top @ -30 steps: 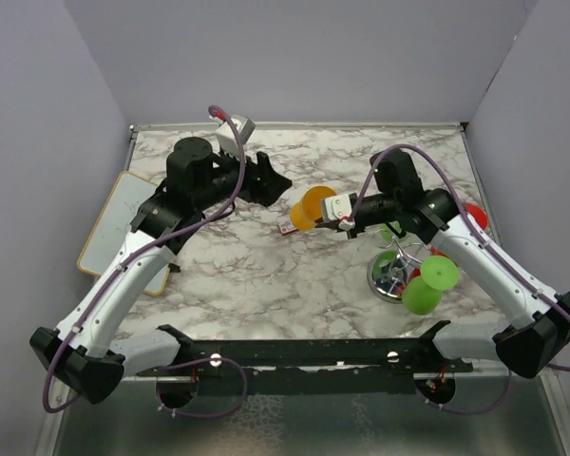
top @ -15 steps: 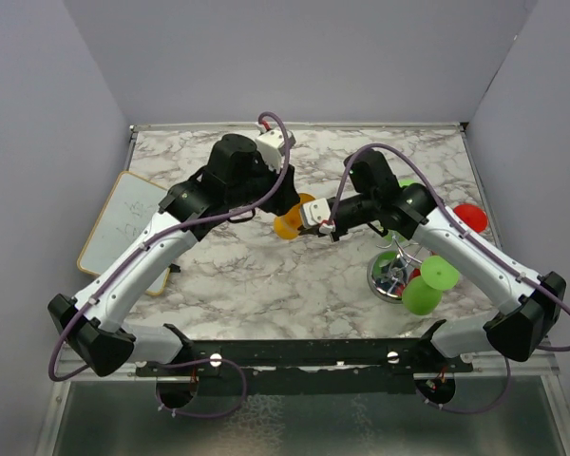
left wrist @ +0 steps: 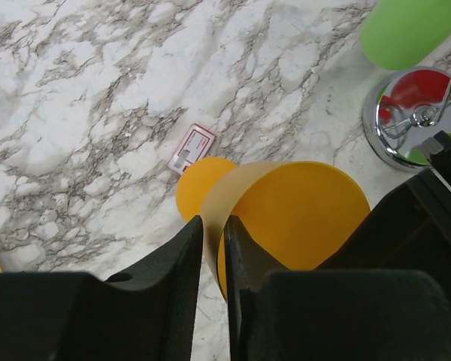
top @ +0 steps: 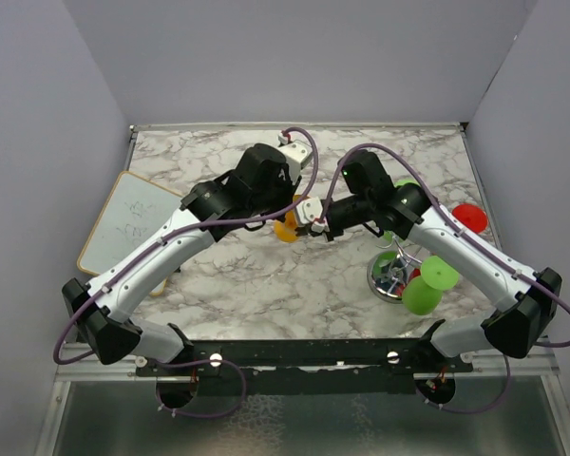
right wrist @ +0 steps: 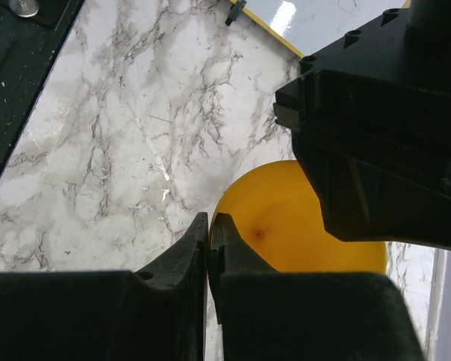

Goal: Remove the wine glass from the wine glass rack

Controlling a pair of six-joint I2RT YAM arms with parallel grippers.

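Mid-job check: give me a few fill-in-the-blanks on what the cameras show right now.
1. The wine glass between the two grippers is ____ in colour.
2. The left gripper pinches its wall, one finger inside the bowl, one ____.
3. The right gripper has its jaws ____.
4. The hanging glass on the wine glass rack nearest the arm bases is ____.
Missing words: orange, outside, shut, green.

Wine glass (top: pixel 287 228) left of rack (top: pixel 389 276)
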